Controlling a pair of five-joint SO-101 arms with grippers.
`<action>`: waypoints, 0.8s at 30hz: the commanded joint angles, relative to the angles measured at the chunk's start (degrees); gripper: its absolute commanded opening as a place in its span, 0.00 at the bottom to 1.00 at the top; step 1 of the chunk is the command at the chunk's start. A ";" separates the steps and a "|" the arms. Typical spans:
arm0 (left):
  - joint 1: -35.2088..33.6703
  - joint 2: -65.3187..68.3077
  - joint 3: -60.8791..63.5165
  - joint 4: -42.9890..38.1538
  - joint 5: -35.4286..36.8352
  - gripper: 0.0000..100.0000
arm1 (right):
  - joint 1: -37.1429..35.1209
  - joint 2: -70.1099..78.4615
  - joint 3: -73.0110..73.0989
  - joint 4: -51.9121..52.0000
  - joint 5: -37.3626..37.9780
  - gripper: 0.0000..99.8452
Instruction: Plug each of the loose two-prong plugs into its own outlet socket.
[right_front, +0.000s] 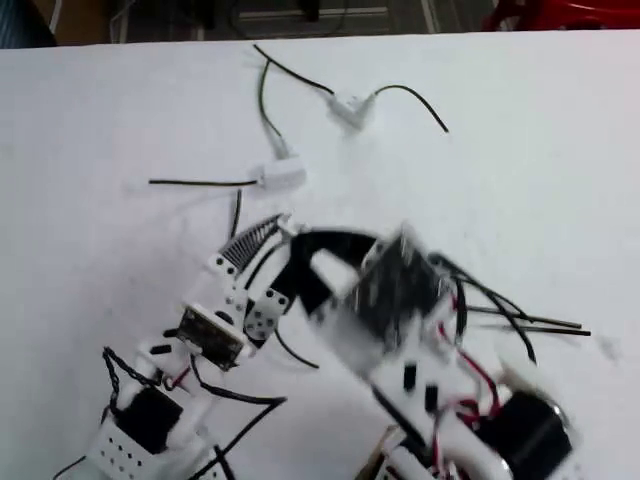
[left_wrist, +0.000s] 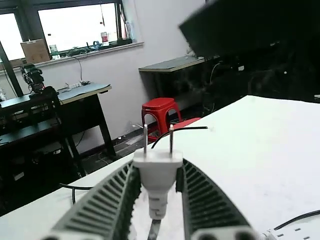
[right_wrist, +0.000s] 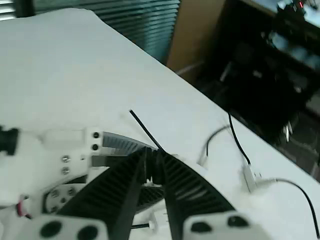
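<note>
A white two-prong plug (left_wrist: 157, 172) stands prongs outward between the ribbed fingers of my left gripper (left_wrist: 158, 165), which is shut on it above the white table (right_front: 520, 150). In the high view the left gripper (right_front: 270, 228) sits at centre-left. Just beside it is my right gripper (right_front: 305, 245), black and blurred. Its fingertips (right_wrist: 150, 162) meet with nothing visible between them, close to the left arm's white finger (right_wrist: 85, 145). Two joined pairs of white plug and socket with black cords lie farther back: one (right_front: 282, 175) at centre, another (right_front: 347, 108) behind it. The right wrist view shows white plugs with black cords.
Black cords trail across the table around the joined plugs, and a short cord (right_front: 237, 212) lies by the left gripper's tip. A white piece with small holes (left_wrist: 295, 232) shows near the left gripper; I cannot tell what it is. The table's far right is bare.
</note>
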 joint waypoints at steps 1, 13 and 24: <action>0.57 -1.01 -0.79 -0.26 -0.62 0.02 | -4.88 -2.77 5.63 -2.86 6.59 0.02; 0.57 -1.01 -1.41 0.18 -0.70 0.02 | 19.74 1.36 33.14 -42.86 14.24 0.02; 0.57 -1.01 -1.14 0.26 -0.70 0.02 | 34.07 30.55 8.88 -40.75 14.15 0.02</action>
